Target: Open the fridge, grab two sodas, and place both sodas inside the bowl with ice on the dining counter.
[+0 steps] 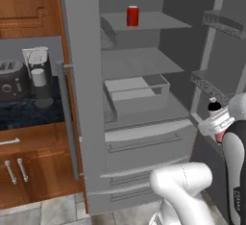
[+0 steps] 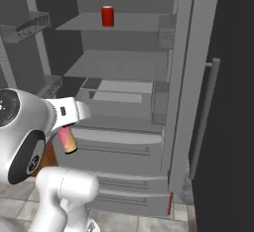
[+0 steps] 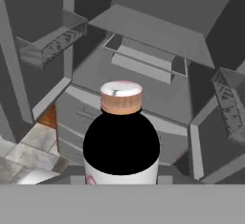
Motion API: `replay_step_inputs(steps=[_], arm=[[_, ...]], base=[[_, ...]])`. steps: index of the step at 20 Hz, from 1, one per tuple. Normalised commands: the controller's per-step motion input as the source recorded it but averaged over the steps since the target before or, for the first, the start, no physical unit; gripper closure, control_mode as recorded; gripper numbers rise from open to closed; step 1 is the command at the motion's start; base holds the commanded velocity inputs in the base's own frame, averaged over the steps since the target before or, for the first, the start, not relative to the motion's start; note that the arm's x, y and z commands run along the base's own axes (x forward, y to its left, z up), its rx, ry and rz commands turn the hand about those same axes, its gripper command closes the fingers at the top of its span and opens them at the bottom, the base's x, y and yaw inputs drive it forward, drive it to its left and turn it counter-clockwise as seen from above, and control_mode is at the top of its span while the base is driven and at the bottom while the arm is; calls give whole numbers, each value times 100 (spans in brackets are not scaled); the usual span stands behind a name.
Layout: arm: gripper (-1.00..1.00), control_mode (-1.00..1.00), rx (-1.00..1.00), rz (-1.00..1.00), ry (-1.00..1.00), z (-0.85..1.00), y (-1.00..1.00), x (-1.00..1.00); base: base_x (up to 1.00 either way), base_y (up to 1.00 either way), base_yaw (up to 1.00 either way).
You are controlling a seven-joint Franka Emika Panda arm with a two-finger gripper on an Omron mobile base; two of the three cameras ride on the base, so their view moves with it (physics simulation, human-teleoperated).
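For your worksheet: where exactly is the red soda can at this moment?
The red soda can stands upright on the top shelf inside the open fridge, toward the shelf's left side in both base views, above the clear drawer.

Wood cabinets (image 1: 29, 7) are mounted far left above a dark counter (image 1: 29, 116) carrying a toaster (image 1: 12, 79) and coffee maker (image 1: 39, 75). Grey floor tiles (image 1: 43, 214) are laid below.

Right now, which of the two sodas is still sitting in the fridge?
The red can on the top shelf. The slim pinkish bottle is out, held in the gripper.
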Motion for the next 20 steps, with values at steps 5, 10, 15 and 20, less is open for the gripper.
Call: replay_step_inputs(steps=[5,10,15,20], arm=[[100,100,0,0,0,0,0,0],[100,100,0,0,0,0,0,0],[100,100,0,0,0,0,0,0],[100,100,0,0,0,0,0,0]], base=[[-100,12,20],[-83,22,38],[-37,21,53],[-21,17,58]])
